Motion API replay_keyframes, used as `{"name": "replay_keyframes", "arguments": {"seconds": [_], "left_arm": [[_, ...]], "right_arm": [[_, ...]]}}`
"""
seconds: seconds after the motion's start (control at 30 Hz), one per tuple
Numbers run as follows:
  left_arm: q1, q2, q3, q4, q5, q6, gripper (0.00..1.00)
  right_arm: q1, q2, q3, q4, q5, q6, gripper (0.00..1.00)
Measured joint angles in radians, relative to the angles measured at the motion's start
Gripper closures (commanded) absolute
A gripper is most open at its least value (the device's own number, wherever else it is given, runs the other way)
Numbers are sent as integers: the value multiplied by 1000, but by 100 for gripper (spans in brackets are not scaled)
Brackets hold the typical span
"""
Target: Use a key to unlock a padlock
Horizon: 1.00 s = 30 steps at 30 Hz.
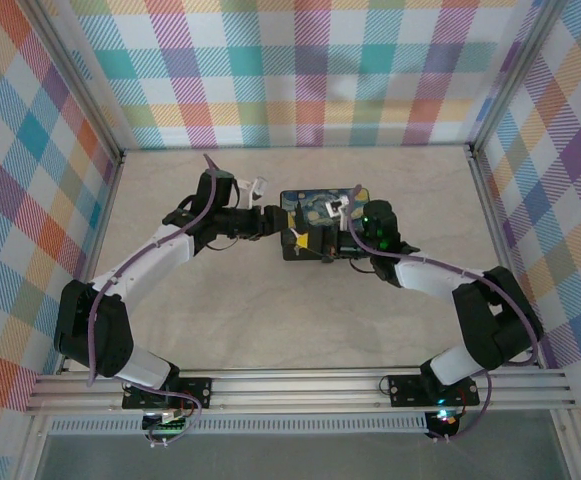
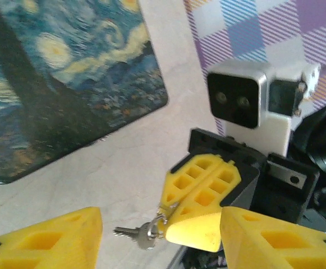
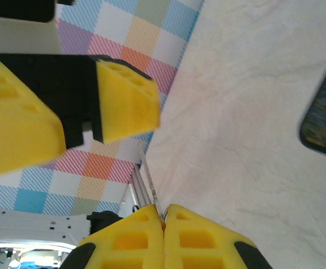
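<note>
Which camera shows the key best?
Left wrist view: the key juts from the right gripper, clear against the pale table. In the right wrist view it juts edge-on from the shut fingertips, a mere sliver; from the top it is too small to tell.

In the left wrist view the box (image 2: 67,84) is cut off by the left and top edges. The key (image 2: 130,231), at lower centre, is blurred, and its ring (image 2: 147,235) is partly hidden behind the right pincer (image 2: 171,218). In the top view it is too small to be told.
</note>
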State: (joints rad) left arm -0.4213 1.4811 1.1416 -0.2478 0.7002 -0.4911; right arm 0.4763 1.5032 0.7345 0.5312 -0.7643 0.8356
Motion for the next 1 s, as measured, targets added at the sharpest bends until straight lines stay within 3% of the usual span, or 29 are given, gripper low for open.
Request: {"name": "replay_keyframes", "arguments": {"seconds": [0.2,0.5,0.7,1.0], "left_arm": [[-51,-16,-6,-74,-257,-71,39],[-420,8,-78,-88,-724,-230,29],[-517,251,-10,-48,-877,-280,29],[-527,476,212,-24,-962,-271,33]], "right_arm": [[-102,-28,-84,-87,14,-55,100],[-299,-251,-191,-334,21,-190,99],[-354,-325,-193,-458,12,-270,98],[-425,-422,-229,-563,1,-310,98]]}}
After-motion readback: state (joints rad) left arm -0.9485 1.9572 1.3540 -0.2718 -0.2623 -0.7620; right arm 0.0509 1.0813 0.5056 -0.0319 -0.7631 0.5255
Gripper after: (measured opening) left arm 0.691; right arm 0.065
